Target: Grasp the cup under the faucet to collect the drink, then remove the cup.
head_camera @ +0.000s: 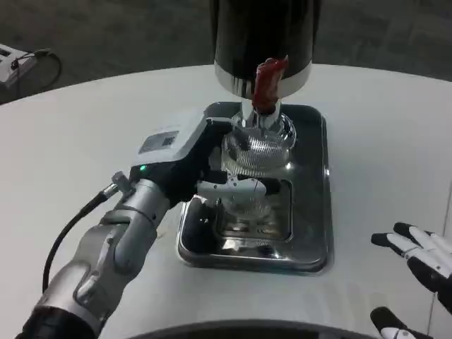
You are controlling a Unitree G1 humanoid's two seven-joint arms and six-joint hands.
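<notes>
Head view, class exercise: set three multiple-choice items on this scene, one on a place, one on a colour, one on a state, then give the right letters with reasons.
1. Where is the cup?
A. under the faucet, over the tray
B. on the bare table
C. beside the right hand

2. What colour is the faucet handle?
A. blue
B. red
C. green

3. What is the left hand doing?
A. resting flat on the table
B. pressing the handle
C. gripping the cup

Answers: A, the cup sits below the spout above the metal tray; B, the handle is red; C, its fingers wrap the glass.
</notes>
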